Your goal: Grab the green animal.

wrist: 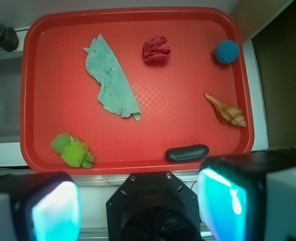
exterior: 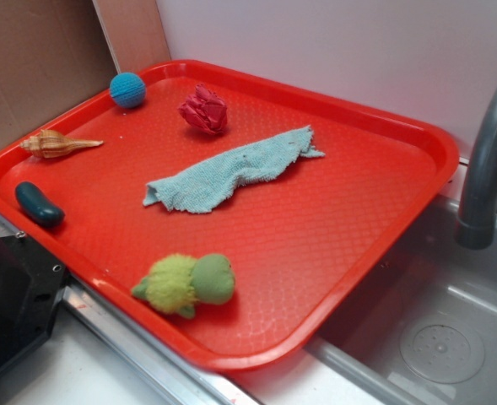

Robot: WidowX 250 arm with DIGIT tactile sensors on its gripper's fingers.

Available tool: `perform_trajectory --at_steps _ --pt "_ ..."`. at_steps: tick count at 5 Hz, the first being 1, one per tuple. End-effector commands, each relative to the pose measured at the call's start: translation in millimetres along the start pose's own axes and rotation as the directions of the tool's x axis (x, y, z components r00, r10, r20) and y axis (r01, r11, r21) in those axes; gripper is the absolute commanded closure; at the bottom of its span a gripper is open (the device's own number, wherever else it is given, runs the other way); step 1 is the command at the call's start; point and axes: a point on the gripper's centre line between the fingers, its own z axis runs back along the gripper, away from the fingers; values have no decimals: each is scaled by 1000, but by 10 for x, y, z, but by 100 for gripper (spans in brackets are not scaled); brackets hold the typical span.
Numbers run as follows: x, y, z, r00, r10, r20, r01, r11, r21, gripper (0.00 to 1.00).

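On the red tray [exterior: 383, 245] in the exterior view, going left to right: a dark bean [exterior: 39, 205] at about 9 o'clock near the left rim, a shell [exterior: 58, 145] above it at 10 o'clock, a blue ball [exterior: 127, 89] at 11 o'clock in the far corner, the green animal [exterior: 186, 283] at 7 o'clock near the front rim, lying on its side with its darker head to the right, a light-blue rag [exterior: 231, 169] stretched across the centre, and a crumpled red lump [exterior: 204, 110] at 12 o'clock. A sink [exterior: 434, 337] with a grey tap [exterior: 484, 169] sits right of the tray. In the wrist view the end effector [wrist: 140, 203] hangs high over the tray's near edge, fingers [wrist: 55, 211] spread wide apart, holding nothing, well apart from the animal.
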Motion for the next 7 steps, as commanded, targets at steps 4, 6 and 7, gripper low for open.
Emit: perform_trajectory --at_steps 4,6,7 --pt "-541 -896 -1282 871 -489 -44 482 869 -116 0" --pt "-933 -997 -1526 808 -580 -101 570 814 -114 0" --pt "-933 -997 -1526 808 -580 -101 570 814 -114 0"
